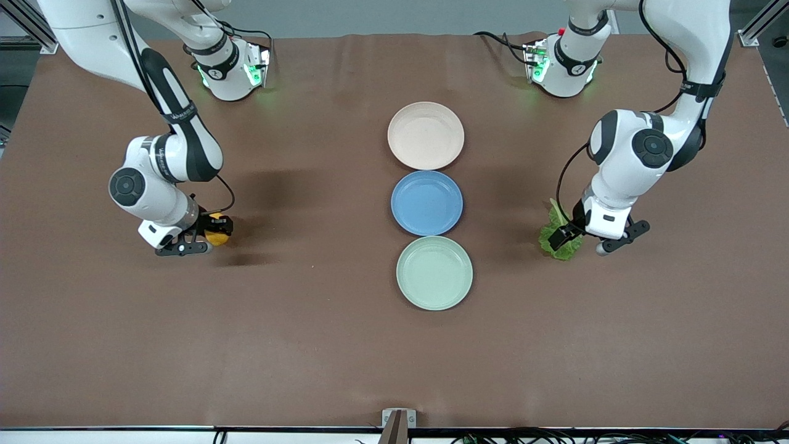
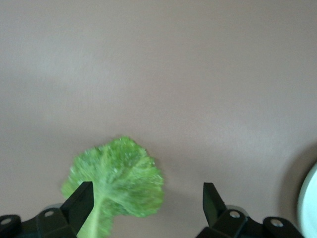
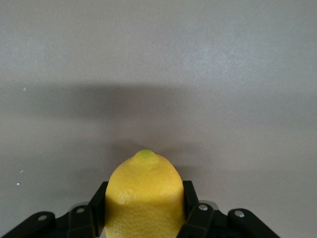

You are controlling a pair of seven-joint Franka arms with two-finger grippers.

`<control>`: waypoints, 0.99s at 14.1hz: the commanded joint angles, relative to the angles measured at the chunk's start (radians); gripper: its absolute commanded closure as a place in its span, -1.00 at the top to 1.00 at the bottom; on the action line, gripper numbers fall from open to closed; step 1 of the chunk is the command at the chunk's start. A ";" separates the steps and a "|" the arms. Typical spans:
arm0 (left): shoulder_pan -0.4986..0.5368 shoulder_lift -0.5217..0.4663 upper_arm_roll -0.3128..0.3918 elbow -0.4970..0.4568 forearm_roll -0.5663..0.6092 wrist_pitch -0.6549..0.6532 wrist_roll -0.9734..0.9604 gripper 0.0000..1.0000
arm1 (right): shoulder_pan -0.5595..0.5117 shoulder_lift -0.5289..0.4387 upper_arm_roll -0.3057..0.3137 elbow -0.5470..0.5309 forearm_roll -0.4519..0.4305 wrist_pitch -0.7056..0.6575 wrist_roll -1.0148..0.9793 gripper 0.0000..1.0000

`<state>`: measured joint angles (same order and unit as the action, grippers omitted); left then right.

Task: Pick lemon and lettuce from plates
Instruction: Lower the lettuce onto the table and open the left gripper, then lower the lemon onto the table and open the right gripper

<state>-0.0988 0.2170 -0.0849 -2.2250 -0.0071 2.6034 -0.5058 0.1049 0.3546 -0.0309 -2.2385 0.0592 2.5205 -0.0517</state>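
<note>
Brown matte tabletop (image 1: 320,345), cloth-covered, with both robot bases along its farthest edge.

Containers: three round shallow matte plates in a single file at mid-table, rims nearly touching. Pale beige-pink plate (image 1: 426,135), farthest from the front camera, holds nothing. Blue plate (image 1: 426,203), between the other two, holds nothing. Pale mint-green plate (image 1: 434,272), nearest the front camera, holds nothing; a sliver of its rim (image 2: 309,201) shows at the edge of the left wrist view.

Small oval orange-yellow lemon (image 1: 217,233) (image 3: 143,198): off the plates, toward the right arm's end of the table, clamped between the black fingers of the right gripper (image 1: 204,237) (image 3: 143,210), pointed tip facing away from the wrist. Whether it touches the tabletop cannot be told.

Crinkled green lettuce leaf (image 1: 560,237) (image 2: 116,183) with pale stem rib: off the plates, toward the left arm's end, lying on the tabletop roughly level with the gap between blue and mint plates.

Left gripper (image 1: 582,240) (image 2: 148,203): well above the lettuce leaf, fingers spread wide, one fingertip (image 2: 81,201) overlapping the leaf's stem, the other over bare tabletop; nothing gripped.
</note>
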 commanded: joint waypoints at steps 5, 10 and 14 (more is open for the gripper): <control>0.076 -0.103 -0.004 0.154 -0.001 -0.421 0.411 0.98 | -0.017 0.015 0.016 -0.035 0.021 0.060 -0.022 -0.95; 0.091 -0.274 0.002 0.272 -0.033 -0.727 0.428 0.98 | -0.008 0.018 0.019 -0.035 0.036 0.060 -0.025 -0.94; 0.131 -0.277 0.004 0.470 -0.034 -0.957 0.510 0.98 | -0.008 0.024 0.029 -0.032 0.042 0.072 -0.025 -0.93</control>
<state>0.0102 -0.0817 -0.0824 -1.8473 -0.0166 1.7339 -0.0486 0.1047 0.3758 -0.0213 -2.2517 0.0764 2.5636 -0.0544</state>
